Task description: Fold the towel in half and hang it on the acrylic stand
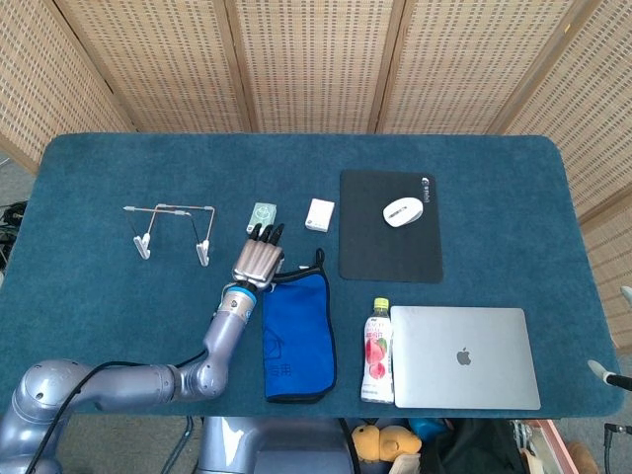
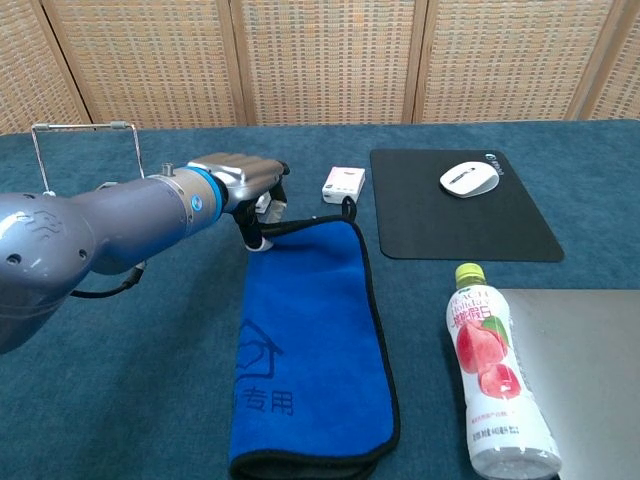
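A blue towel [image 1: 296, 336] with black trim lies lengthwise near the table's front edge, also in the chest view [image 2: 310, 330]. My left hand [image 1: 259, 262] pinches the towel's far left corner and holds it a little above the table [image 2: 245, 185], so the far edge sags toward the right. The acrylic stand [image 1: 170, 229], a thin wire-like frame, stands to the left of the hand [image 2: 88, 160]. My right hand shows only at the head view's right edge.
A small green box [image 1: 262, 214] and a white box [image 1: 320, 214] lie just beyond the hand. Right of the towel stand a peach drink bottle [image 1: 377, 351] and a closed laptop [image 1: 464, 356]. A black mouse pad [image 1: 390, 247] with a white mouse [image 1: 403, 210] lies behind them.
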Controlling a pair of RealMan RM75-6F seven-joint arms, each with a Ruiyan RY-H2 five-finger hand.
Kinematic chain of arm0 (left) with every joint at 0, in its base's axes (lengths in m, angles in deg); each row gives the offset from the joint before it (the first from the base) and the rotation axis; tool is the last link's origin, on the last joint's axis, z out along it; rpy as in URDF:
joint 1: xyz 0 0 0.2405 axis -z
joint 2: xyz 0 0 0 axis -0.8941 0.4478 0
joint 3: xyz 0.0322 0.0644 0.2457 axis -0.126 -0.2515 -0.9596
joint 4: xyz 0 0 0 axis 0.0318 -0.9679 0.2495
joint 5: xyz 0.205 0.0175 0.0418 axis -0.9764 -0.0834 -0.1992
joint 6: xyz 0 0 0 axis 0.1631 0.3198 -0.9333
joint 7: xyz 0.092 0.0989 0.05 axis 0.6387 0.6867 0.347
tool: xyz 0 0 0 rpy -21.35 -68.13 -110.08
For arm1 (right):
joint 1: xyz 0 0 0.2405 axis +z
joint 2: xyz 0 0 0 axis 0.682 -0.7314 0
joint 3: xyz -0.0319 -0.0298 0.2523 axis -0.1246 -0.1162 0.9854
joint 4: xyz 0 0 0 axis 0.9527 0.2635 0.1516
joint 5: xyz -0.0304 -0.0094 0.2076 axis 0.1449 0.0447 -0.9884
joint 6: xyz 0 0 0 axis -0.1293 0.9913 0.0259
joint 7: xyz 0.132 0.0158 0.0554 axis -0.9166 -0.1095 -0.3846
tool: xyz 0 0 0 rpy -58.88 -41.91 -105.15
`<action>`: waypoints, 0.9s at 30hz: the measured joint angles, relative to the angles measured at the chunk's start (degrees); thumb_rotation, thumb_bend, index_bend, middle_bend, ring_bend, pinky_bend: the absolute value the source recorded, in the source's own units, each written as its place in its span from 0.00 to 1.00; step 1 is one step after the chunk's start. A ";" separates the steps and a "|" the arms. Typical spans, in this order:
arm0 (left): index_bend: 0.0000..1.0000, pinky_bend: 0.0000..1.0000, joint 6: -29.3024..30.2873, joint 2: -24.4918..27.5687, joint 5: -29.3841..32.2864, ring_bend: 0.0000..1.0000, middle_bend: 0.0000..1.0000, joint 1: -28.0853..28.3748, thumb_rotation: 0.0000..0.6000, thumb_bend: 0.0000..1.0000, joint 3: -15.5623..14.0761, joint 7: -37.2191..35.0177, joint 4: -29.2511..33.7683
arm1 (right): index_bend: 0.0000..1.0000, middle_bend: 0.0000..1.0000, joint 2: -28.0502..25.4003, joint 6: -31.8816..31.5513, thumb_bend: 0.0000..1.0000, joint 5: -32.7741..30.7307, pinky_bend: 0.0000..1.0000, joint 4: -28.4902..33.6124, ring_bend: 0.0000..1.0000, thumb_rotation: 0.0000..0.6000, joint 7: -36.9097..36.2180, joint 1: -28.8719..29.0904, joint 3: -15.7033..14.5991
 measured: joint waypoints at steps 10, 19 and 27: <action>0.83 0.00 2.36 5.31 -0.62 0.00 0.00 0.19 1.00 0.85 2.20 -0.01 6.95 | 0.00 0.00 -0.46 -0.64 0.00 0.51 0.00 0.07 0.00 1.00 -1.22 -0.36 -0.05; 0.84 0.00 5.82 14.47 0.86 0.00 0.00 0.45 1.00 0.85 5.74 0.59 17.65 | 0.00 0.00 -0.87 -0.86 0.00 0.86 0.00 0.04 0.00 1.00 -2.54 -0.55 -0.10; 0.85 0.00 8.25 22.48 3.19 0.00 0.00 0.29 1.00 0.85 8.55 0.21 23.78 | 0.00 0.00 -1.17 -1.50 0.00 1.77 0.00 0.41 0.00 1.00 -3.01 -0.80 -0.33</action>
